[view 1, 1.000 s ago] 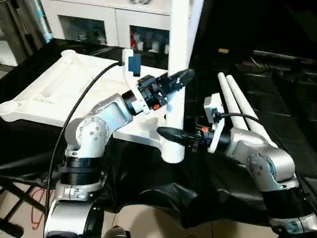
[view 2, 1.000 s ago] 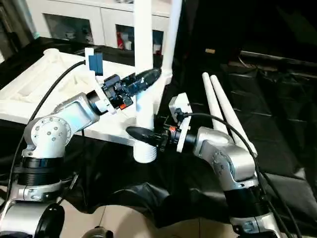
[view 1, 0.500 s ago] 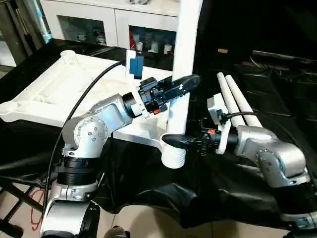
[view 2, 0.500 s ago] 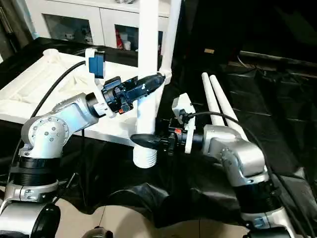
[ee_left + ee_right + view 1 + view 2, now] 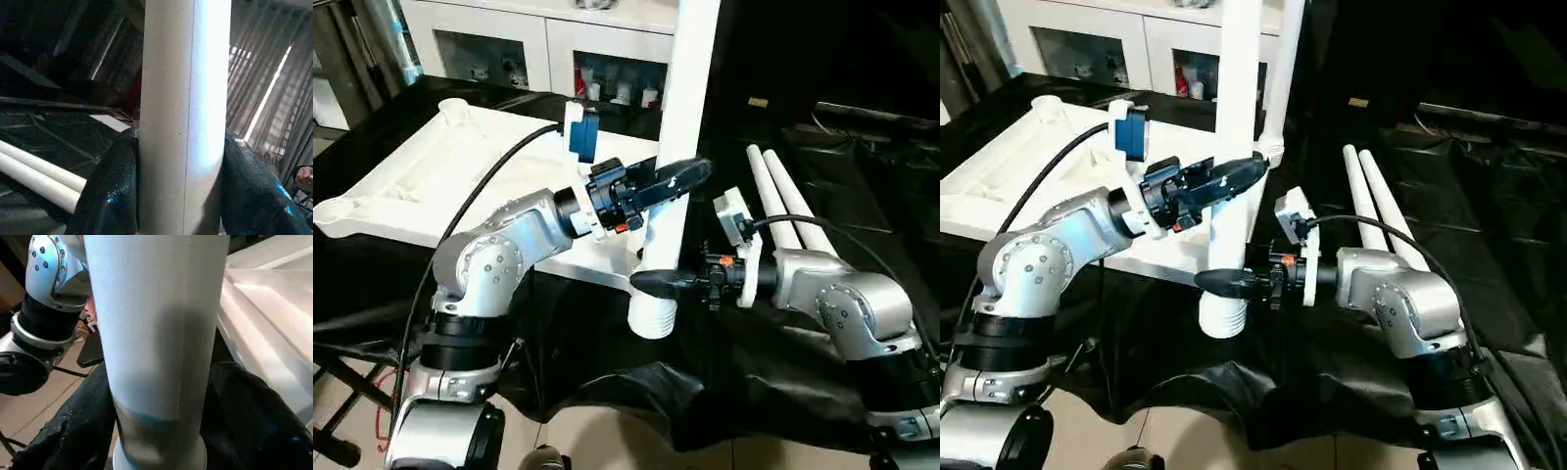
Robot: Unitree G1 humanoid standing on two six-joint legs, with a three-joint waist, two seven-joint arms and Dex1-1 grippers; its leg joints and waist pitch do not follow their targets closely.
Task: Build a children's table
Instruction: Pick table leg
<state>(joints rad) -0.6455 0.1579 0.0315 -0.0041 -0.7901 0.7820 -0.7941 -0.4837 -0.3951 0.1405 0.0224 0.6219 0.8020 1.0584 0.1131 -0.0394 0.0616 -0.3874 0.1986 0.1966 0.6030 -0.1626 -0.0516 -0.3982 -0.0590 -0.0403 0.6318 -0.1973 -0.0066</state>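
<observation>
- Between both hands, near the tabletop's point(image 5: 440, 166) front corner: one white leg point(image 5: 677, 147) stands nearly upright, its ribbed flared end point(image 5: 651, 318) pointing down, hanging just off the corner over black cloth point(image 5: 607, 392).
- Left hand point(image 5: 677, 176): black fingers point(image 5: 110, 191) closed on either side of the leg about mid-height; the wrist view shows both pads pressed against the tube.
- Right hand point(image 5: 651, 282): gripping the same leg lower down, just above the flared end; fingers point(image 5: 73, 431) flank the tube on both sides, set fairly wide to take its width.
- Tabletop: white plastic, lying upside down with ribbed underside up, on the black cloth, to the robot's left of the held leg. A rounded corner socket point(image 5: 453, 106) shows at the far corner.
- Second upright leg point(image 5: 1283, 73) stands behind the held one, at the tabletop's far right corner.
- Two more legs point(image 5: 783, 206) lie side by side, touching, on the cloth to the robot's right, beyond the right forearm point(image 5: 832, 294).
- Cabinet point(image 5: 509, 49) with glass doors stands behind the tabletop.
- Black cable point(image 5: 480, 206) runs along the left forearm up to its wrist camera point(image 5: 579, 132).
</observation>
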